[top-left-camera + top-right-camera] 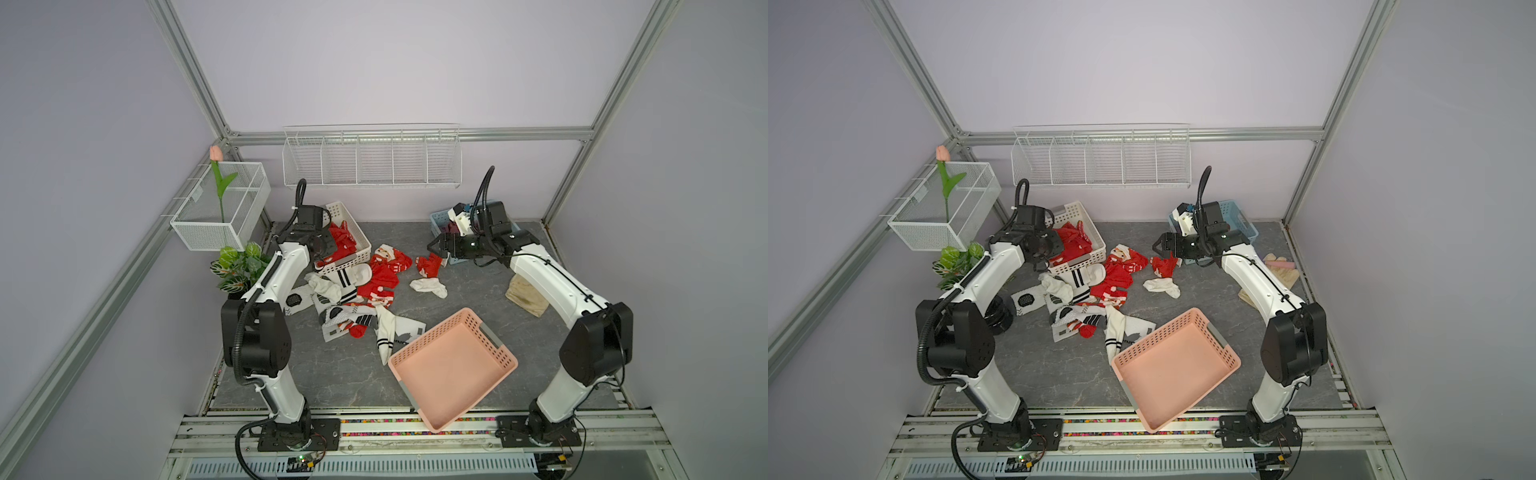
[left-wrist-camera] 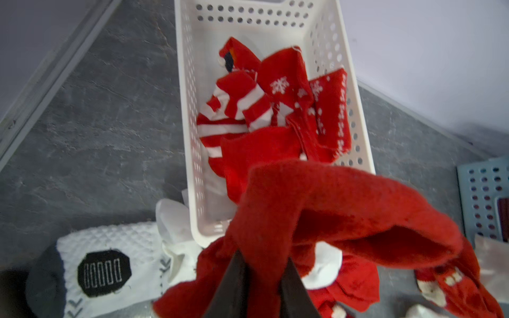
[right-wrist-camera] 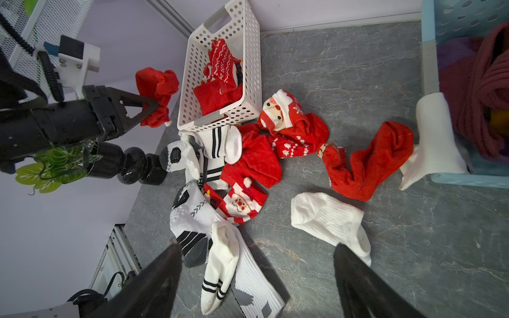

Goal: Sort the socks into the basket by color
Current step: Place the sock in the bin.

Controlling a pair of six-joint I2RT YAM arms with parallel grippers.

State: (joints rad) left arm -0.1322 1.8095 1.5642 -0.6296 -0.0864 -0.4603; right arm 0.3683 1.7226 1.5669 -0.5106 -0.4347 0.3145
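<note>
**Red sock poised at the white basket**
The left fingers (image 3: 133, 98) pinch a red sock (image 3: 157, 82) raised at the edge of the white basket (image 3: 254, 82), where other reds already lie. The right fingers (image 3: 162, 272) gape empty above the loose socks (image 3: 248, 159) on the counter (image 3: 358, 68).
</note>
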